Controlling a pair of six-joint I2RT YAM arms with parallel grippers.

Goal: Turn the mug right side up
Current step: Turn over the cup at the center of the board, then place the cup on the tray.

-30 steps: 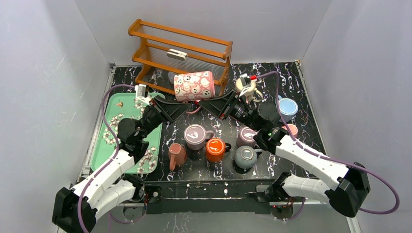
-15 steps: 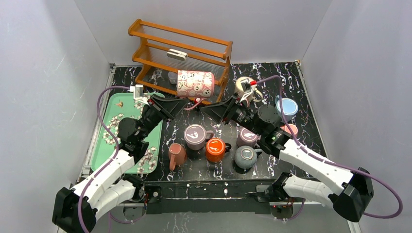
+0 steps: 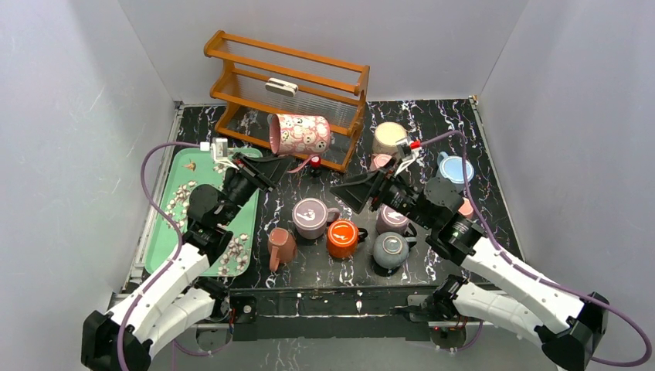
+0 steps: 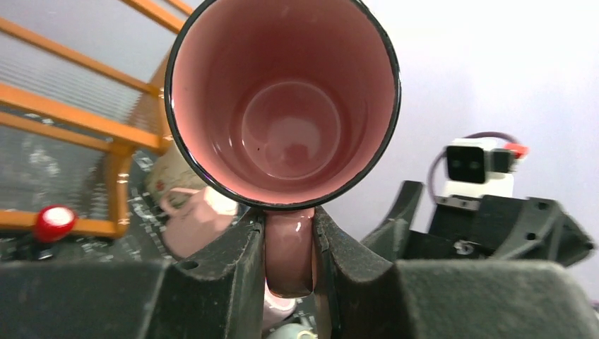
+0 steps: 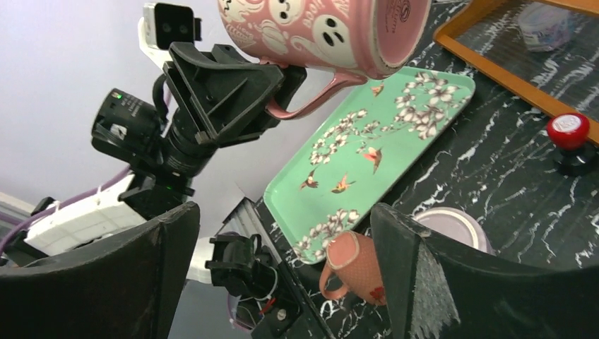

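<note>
The pink ghost-patterned mug [image 3: 301,133] hangs in the air in front of the rack, tilted on its side with its mouth towards the left. My left gripper [image 3: 292,165] is shut on its pink handle [image 4: 288,251]. In the left wrist view the mug's pink inside [image 4: 282,106] faces the camera, just above the left gripper [image 4: 288,236]. My right gripper [image 3: 349,193] stands wide open to the right of the mug, apart from it. The right wrist view shows the mug [image 5: 325,28] just beyond the open right gripper [image 5: 282,240], which holds nothing.
A wooden rack [image 3: 287,83] stands at the back and a green flowered tray [image 3: 171,224] lies on the left. Several mugs sit mid-table, among them purple [image 3: 310,217], orange [image 3: 341,238], grey [image 3: 390,250] and an upside-down salmon one [image 3: 281,248]. A red knob [image 3: 315,163] sits near the rack.
My right gripper has opened, let go of the mug and drawn back to the right. The left gripper keeps the handle, and the mug still has its mouth towards the left.
</note>
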